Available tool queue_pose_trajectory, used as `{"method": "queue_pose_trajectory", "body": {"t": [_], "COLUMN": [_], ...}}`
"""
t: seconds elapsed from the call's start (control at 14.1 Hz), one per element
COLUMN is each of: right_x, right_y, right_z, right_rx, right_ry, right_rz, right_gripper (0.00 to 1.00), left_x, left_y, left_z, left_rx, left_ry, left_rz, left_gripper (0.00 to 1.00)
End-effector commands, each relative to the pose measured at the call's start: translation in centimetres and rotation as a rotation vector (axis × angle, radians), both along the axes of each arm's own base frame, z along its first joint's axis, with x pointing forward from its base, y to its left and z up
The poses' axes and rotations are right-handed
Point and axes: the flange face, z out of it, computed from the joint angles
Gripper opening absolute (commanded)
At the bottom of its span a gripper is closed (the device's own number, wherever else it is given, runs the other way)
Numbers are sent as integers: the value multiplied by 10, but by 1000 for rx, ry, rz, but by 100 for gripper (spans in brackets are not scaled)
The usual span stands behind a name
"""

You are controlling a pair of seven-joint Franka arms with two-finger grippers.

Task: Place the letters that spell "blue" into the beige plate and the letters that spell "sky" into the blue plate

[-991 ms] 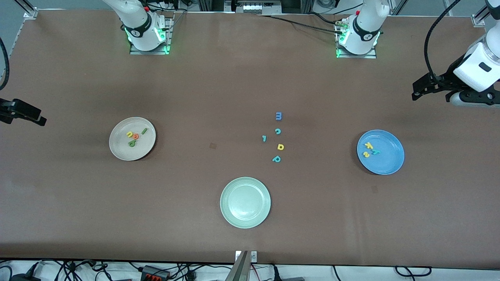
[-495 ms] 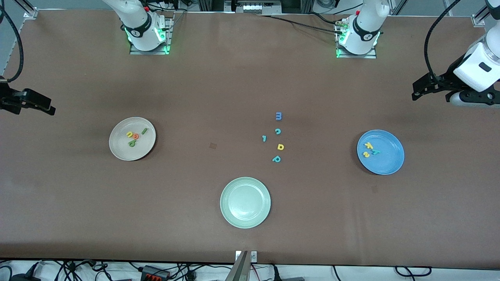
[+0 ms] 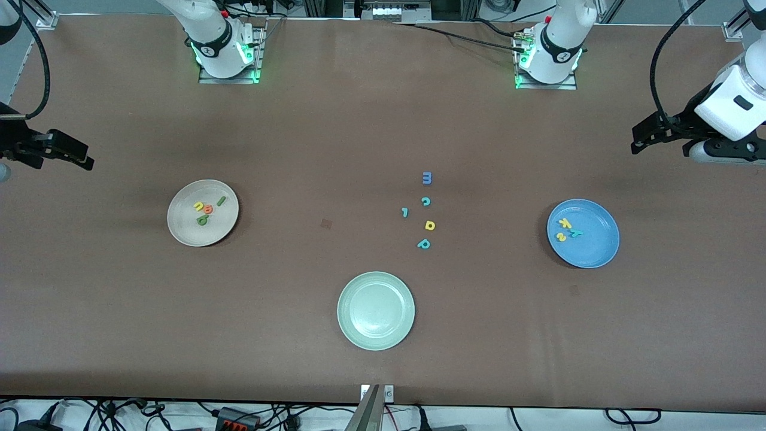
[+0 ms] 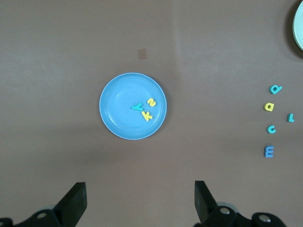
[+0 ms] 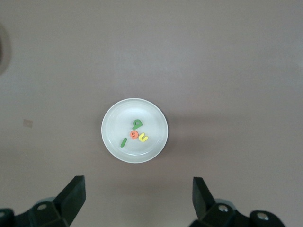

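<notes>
Left gripper (image 4: 137,203): jaws wide, holding nothing; up in the air at the left arm's end of the bench (image 3: 335,137), over bare bench beside the blue plate (image 3: 592,251)
Right gripper (image 5: 137,203): jaws wide, holding nothing; up in the air at the right arm's end of the bench, over bare bench beside the beige plate (image 3: 182,230)
Blue plate: flat on the bench toward the left arm's end; holds yellow k (image 3: 564,223), teal y (image 3: 575,233) and yellow s (image 3: 561,237), clustered close together
Beige plate: flat on the bench toward the right arm's end; holds yellow u (image 3: 198,206), orange e (image 3: 208,209), dark green l (image 3: 221,201) and green b (image 3: 202,220); u and e just beside each other
Loose letters: mid-bench between the two plates; blue m (image 3: 426,178) farthest from the front camera, then teal c (image 3: 425,202), a small teal letter (image 3: 404,212), a yellow letter (image 3: 429,225), teal p (image 3: 423,243) nearest
Green plate (image 3: 376,310): pale, nothing in it; nearer the front camera than the loose letters
</notes>
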Motion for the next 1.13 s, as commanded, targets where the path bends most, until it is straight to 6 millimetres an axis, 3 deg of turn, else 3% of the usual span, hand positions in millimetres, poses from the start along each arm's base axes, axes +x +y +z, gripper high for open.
{"method": "queue_pose_trajectory", "body": {"t": [0.0, 0.5, 0.71, 1.06], "right_x": [-1, 0, -1, 0], "right_y": [-5, 0, -20, -6], "right_z": [10, 7, 6, 5], "right_rx": [-17, -15, -5, -5], "right_ry": [-25, -16, -16, -13], "right_rz": [-7, -7, -39, -8], "right_gripper": [100, 100, 100, 100], "left_x": [0, 0, 0, -1], "left_y": [0, 0, 0, 0], "left_z": [5, 5, 4, 5], "left_rx": [-15, -15, -15, -15], "left_ry": [1, 1, 3, 1], "left_rz": [-12, -13, -13, -12], "left_gripper": [100, 100, 100, 100]}}
